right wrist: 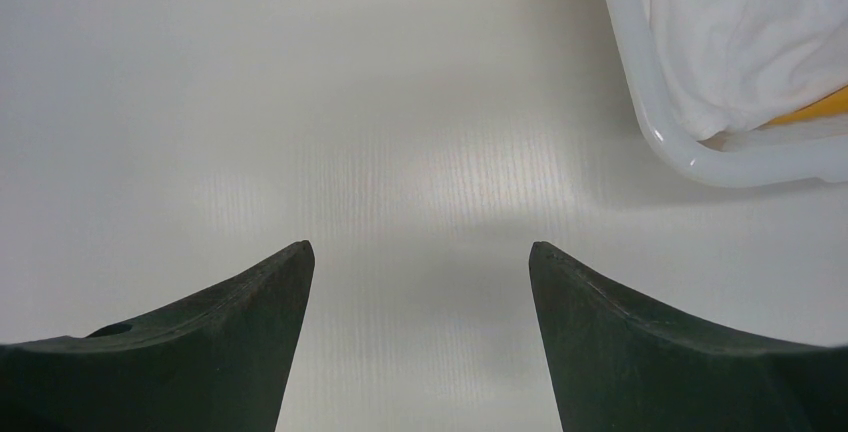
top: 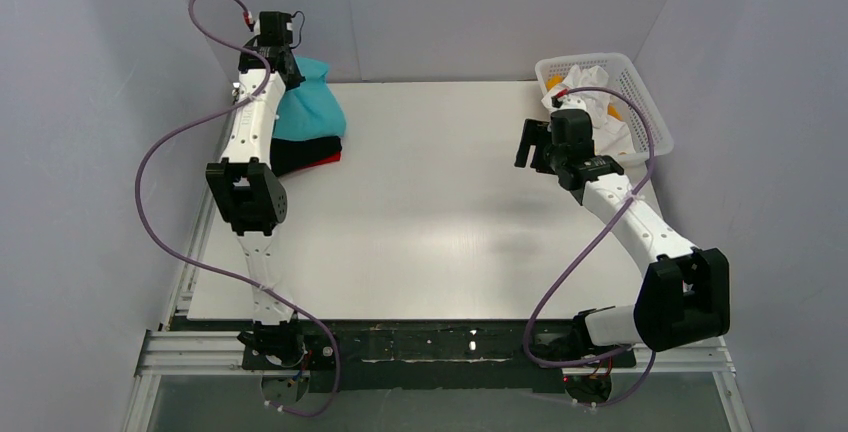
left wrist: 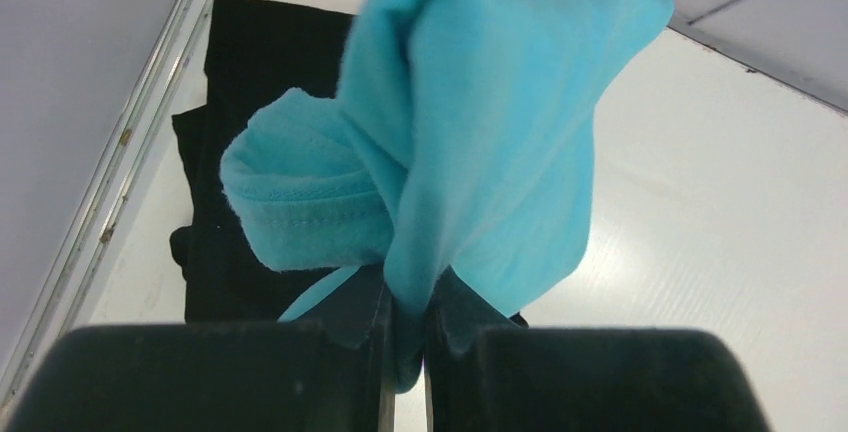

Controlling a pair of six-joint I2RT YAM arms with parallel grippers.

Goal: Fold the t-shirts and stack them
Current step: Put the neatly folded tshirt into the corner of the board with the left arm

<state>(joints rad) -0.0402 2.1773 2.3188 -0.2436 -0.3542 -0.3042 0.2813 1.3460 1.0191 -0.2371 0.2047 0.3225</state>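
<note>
My left gripper (top: 283, 64) is shut on the turquoise-blue t-shirt (top: 312, 104) at the table's far left corner. In the left wrist view the shirt (left wrist: 480, 122) hangs bunched from the pinched jaws of that gripper (left wrist: 407, 302). It hangs over the folded black t-shirt (left wrist: 245, 132), which lies flat below. In the top view the black shirt (top: 300, 155) sits on a red one, of which only an edge (top: 330, 159) shows. My right gripper (top: 535, 142) is open and empty above bare table, left of the basket; its own view shows its jaws (right wrist: 420, 252) wide apart.
A white plastic mesh basket (top: 640, 102) stands at the far right with white and yellow cloth (top: 590, 102) in it; its rim (right wrist: 700, 157) shows in the right wrist view. Grey walls close in the left, back and right sides.
</note>
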